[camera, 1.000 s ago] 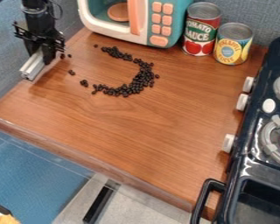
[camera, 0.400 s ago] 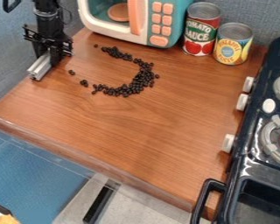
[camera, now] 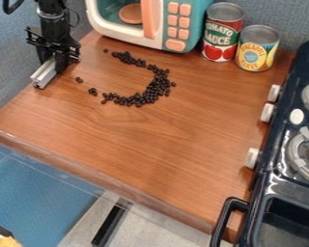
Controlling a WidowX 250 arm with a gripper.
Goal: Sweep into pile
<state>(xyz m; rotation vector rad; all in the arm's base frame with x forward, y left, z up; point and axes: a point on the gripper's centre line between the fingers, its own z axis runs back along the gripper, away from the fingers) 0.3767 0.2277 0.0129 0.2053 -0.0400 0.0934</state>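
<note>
Dark beans [camera: 158, 87], part-gathered: one curved band, strays [camera: 92, 91] unswept toward left edge of bench [camera: 150, 144]; end effector [camera: 56, 61] gripping pale bar [camera: 45, 73].

microwave [camera: 196, 24] behind the beans [camera: 158, 88] — cans [camera: 223, 33] right of it (stove [camera: 279, 137] at far right)

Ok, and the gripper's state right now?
Gripper: closed, holding a light grey bar at the upper left of the view.

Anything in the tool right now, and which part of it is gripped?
Yes, a pale metal bar. The tool has it by its far end; the end nearer the camera sticks out free.
</note>
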